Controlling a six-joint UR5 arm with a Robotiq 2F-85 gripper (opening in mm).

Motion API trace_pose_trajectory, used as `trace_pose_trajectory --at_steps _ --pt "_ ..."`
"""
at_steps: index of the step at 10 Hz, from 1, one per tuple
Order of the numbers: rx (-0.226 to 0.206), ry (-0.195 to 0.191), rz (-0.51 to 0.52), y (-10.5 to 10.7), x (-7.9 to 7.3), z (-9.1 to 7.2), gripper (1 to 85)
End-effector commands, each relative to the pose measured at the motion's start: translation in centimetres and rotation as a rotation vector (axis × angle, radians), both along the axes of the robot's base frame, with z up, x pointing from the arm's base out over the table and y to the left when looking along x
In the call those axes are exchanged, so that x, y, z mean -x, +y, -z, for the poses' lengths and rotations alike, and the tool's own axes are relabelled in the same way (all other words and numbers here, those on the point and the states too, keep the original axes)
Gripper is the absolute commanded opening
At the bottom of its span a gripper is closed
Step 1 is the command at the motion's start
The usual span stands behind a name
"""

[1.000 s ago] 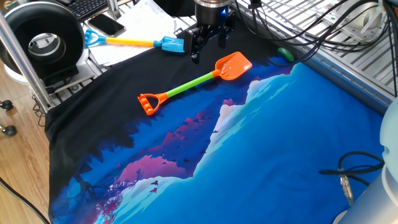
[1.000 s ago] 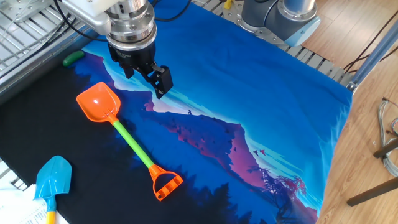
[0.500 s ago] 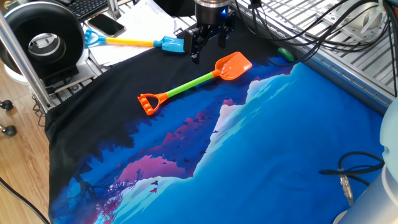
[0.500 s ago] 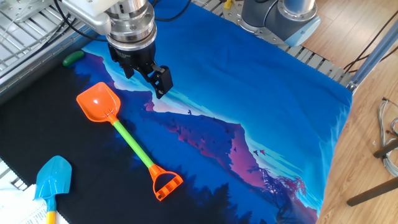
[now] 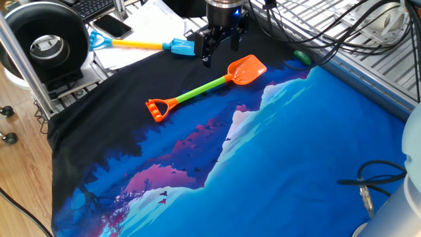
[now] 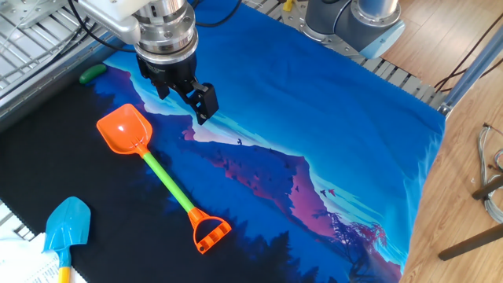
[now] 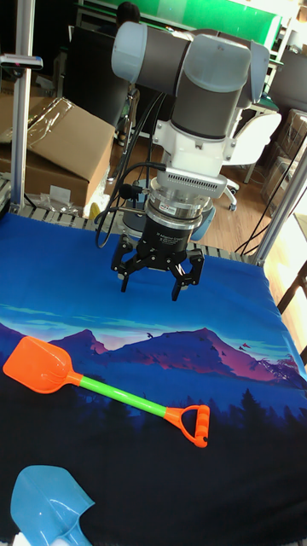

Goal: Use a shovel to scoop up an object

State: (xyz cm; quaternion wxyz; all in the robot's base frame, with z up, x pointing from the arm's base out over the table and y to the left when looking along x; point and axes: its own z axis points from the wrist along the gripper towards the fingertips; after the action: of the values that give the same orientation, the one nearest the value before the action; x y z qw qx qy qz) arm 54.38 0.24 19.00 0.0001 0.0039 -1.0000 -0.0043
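Observation:
The shovel (image 5: 200, 89) lies flat on the dark cloth, its orange blade (image 6: 124, 128) toward the object and its D-handle (image 7: 194, 425) at the other end. The object (image 5: 302, 57), a small glossy green lump, rests near the cloth's edge beyond the blade, also seen as the object (image 6: 92, 73). My gripper (image 5: 220, 50) hangs open and empty high above the cloth. In the other fixed view the gripper (image 6: 182, 98) stands just right of the blade. The tall view shows the gripper (image 7: 158, 280) beyond the shaft, jaws spread.
A blue-bladed, yellow-shafted toy shovel (image 5: 179, 47) lies at the cloth's edge. A phone (image 5: 112, 26), a black round device (image 5: 46, 43) and cables (image 5: 342, 26) sit around the table. The arm's base (image 6: 354, 20) stands at the table's edge.

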Motion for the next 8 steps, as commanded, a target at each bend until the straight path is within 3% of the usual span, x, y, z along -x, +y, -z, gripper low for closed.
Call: trace_pose_trajectory --at_steps 1,3,5,8 --pt "0.022 -0.19 0.037 -0.4 -4.9 -0.4 2.3" --pt "0.063 -0.216 0.035 -0.5 -5.1 -0.1 2.3" --pt "0.05 -0.208 0.038 -0.2 -5.0 0.0 2.3" --pt "0.0 -0.173 0.022 1.2 -4.0 -0.1 2.0"
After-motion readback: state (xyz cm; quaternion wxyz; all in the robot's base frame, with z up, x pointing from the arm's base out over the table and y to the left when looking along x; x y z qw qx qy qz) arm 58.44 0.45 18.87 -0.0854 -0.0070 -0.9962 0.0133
